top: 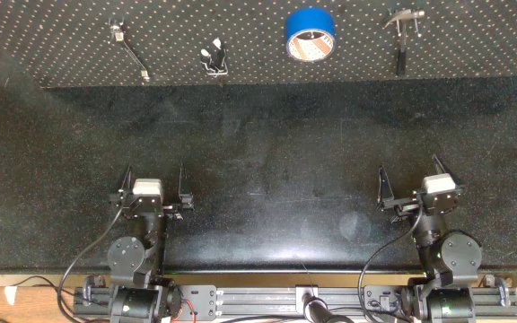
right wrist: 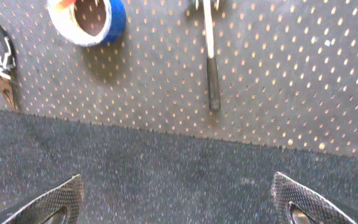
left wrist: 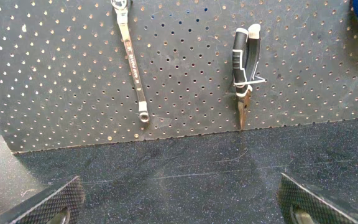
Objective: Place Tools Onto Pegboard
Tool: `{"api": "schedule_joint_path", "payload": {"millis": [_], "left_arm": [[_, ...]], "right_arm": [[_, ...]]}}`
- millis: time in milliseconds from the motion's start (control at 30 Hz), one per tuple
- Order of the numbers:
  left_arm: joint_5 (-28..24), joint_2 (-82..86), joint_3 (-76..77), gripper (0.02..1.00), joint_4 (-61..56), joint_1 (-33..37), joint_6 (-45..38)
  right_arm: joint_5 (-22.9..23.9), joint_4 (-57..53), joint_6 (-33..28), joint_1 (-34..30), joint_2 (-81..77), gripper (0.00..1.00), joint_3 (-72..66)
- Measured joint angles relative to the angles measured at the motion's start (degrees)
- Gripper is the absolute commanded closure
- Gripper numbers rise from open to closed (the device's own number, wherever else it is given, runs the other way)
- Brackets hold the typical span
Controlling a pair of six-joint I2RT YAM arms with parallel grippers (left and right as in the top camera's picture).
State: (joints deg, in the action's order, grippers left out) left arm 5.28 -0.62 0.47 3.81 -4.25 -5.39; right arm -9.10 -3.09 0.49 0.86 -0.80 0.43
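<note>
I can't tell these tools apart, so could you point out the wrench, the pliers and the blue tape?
wrench point(left wrist: 132, 62): left wrist view, middle of its shaft.
pliers point(left wrist: 241, 59): left wrist view, on the handles.
blue tape point(top: 305, 20): top view, on the blue outer band.

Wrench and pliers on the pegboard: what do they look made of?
Wrench: bare metal, likely steel, polished; it is silvery with bright glints along the shaft. Pliers: handles look like plastic or rubber sleeves, matt black and white; the nose is darker, dull brownish metal, possibly oxidised steel.
</note>
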Motion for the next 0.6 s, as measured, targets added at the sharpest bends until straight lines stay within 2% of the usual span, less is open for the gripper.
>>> {"api": "schedule_joint_path", "payload": {"millis": [67, 133, 600], "left_arm": [[0.00, 0.00, 0.00, 0.023, 0.00, 0.00, 0.00], [0.00, 0.00, 0.00, 0.023, 0.00, 0.00, 0.00], [0.00, 0.00, 0.00, 0.023, 0.00, 0.00, 0.00]], "right_arm": [[1.99, -0.33, 3.96, 0.02, 0.07, 0.018, 0.00], [2.60, -0.37, 5.25, 0.39, 0.07, 0.018, 0.00], [2.62, -0.37, 5.70, 0.39, 0.07, 0.018, 0.00]]}}
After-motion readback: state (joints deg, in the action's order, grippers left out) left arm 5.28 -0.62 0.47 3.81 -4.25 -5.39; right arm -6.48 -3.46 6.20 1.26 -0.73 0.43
